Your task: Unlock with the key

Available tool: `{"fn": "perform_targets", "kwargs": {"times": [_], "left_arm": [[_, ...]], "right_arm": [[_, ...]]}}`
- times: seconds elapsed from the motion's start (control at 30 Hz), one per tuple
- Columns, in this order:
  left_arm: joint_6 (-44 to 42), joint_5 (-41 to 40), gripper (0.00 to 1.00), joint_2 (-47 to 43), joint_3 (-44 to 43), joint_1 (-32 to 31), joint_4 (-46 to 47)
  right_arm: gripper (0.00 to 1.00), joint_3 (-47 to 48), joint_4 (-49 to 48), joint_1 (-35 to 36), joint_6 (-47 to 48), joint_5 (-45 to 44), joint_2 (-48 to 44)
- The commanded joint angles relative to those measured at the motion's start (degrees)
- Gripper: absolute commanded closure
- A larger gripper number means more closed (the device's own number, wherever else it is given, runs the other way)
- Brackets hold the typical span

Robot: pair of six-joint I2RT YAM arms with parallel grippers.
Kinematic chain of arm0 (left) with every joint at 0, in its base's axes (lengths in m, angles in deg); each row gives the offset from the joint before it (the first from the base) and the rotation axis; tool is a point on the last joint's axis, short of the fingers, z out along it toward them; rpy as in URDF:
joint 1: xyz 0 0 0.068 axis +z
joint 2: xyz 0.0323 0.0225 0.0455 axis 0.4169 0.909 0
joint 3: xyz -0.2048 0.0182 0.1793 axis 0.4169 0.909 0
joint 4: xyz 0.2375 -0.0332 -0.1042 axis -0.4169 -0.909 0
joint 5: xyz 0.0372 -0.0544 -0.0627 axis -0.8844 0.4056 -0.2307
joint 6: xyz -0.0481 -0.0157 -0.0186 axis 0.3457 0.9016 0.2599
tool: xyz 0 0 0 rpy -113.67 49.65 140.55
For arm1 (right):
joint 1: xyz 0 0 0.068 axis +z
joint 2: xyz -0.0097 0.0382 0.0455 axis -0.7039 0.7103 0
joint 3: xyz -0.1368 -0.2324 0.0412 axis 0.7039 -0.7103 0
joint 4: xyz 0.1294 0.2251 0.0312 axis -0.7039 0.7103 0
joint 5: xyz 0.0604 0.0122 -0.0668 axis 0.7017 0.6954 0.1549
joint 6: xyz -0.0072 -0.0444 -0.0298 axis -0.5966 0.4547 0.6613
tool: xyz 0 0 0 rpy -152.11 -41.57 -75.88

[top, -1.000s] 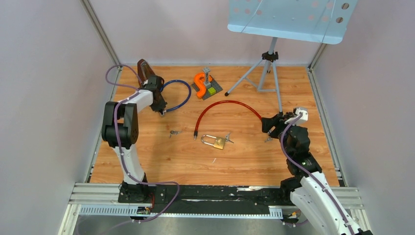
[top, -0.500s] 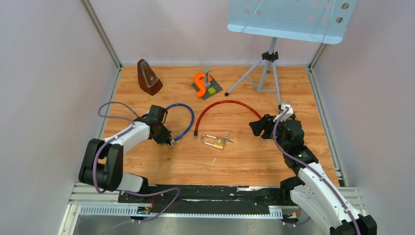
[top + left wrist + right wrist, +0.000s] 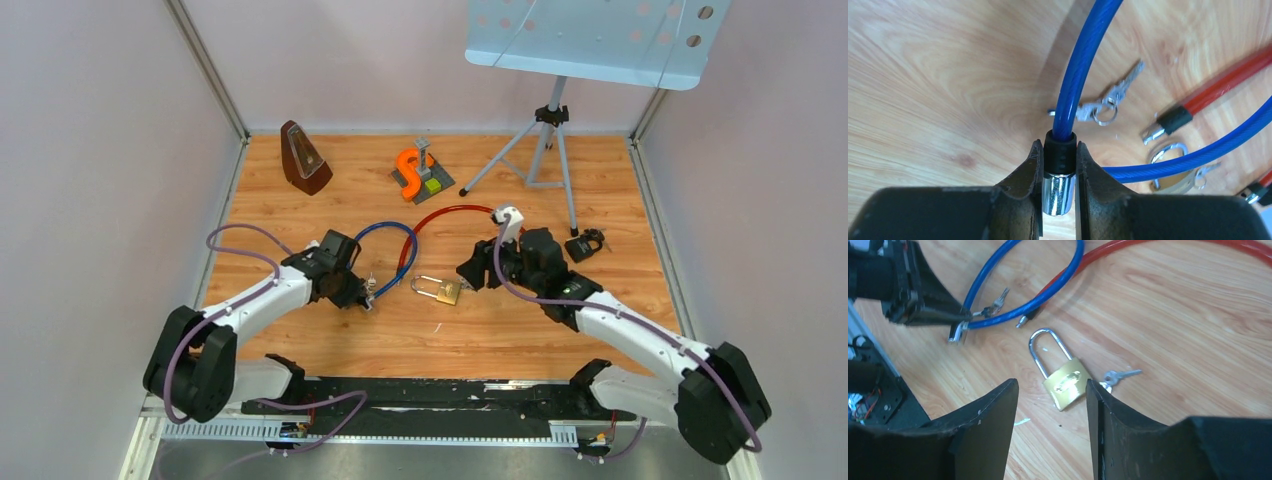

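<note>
Both my arms have swung in toward the padlock (image 3: 1066,383) over the last second. My left gripper (image 3: 1058,150) now sits just left of the padlock, pinching the black-collared end of the blue cable (image 3: 1078,75), which it dragged along. My right gripper (image 3: 1050,385) hovers over the padlock, fingers spread, holding nothing. It lies flat on the tabletop (image 3: 520,340), shackle apparently latched, though I can't be sure. Its key (image 3: 1120,375) lies just beside the brass body, not in the keyhole. Nothing is unlocked yet: I must pick up, insert and turn the key.
</note>
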Motion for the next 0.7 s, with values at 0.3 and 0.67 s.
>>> {"fn": "perform_targets", "kwargs": {"times": [0.3,0.67], "left_arm": [[-5.39,-9.22,0.84,-2.37,-6.0,14.67,-2.95],[-8.3,-10.26,0.82,-1.99,-5.39,19.68,-3.75]], "right_arm": [[0.57,14.56,-11.3,11.4,7.85,4.07,23.88],[0.55,35.69,-9.06,18.2,12.64,-1.66,50.07]]}}
